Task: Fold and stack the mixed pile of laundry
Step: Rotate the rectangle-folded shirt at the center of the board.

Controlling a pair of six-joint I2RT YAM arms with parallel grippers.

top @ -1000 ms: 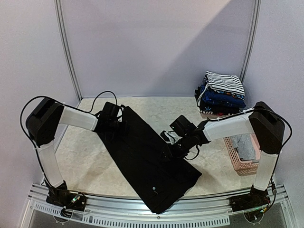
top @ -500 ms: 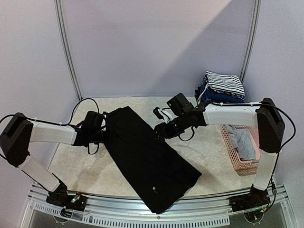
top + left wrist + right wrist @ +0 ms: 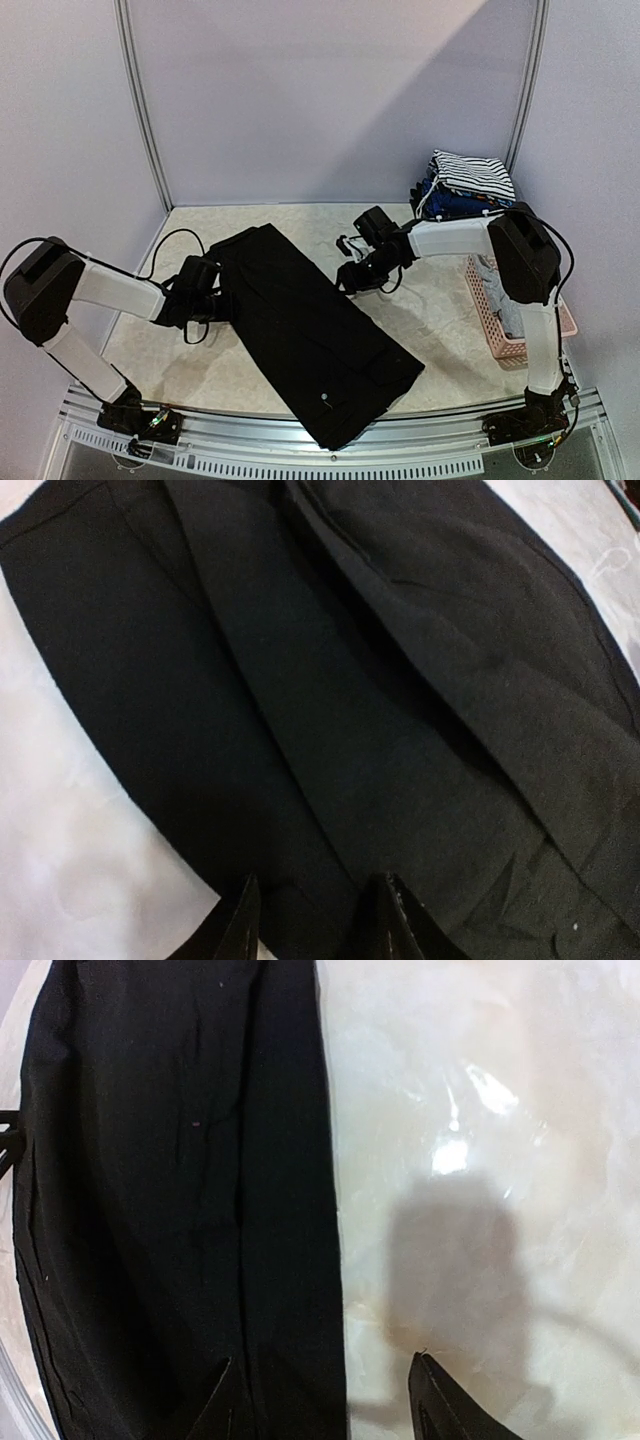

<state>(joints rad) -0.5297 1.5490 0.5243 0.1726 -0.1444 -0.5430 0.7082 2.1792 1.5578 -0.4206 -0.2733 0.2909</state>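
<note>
both sets of jaws stood spread and held nothing.

from the top camera, the left gripper [image 3: 222, 300] sat at the left edge of the black garment [image 3: 310, 340], which lay flat and slantwise across the table [image 3: 170, 360], from the far left toward the near edge. a small white dot [image 3: 327, 397] showed near its near end. the right gripper [image 3: 347, 283] hung at the garment's right edge, about midway along the far half. in the far right corner stood a folded stack with a striped garment [image 3: 472, 175] on top. the pink basket [image 3: 497, 348] sat by the right edge, largely hidden behind the right arm. half a second before, the left gripper had been farther toward the far side, and the right arm's elbow farther right; the garment lay as before. bare table lay left of the garment and between it and the basket.

from the left wrist, the left gripper [image 3: 320, 925] had its fingers [image 3: 245, 925] apart over the black garment [image 3: 350, 730], whose long folds ran slantwise; bare table [image 3: 60, 880] showed at the lower left.

from the right wrist, the right gripper [image 3: 325, 1400] straddled the straight edge of the garment [image 3: 180, 1160], one finger over cloth, the other over table [image 3: 500, 1110], where a shadow [image 3: 450, 1260] fell.
</note>
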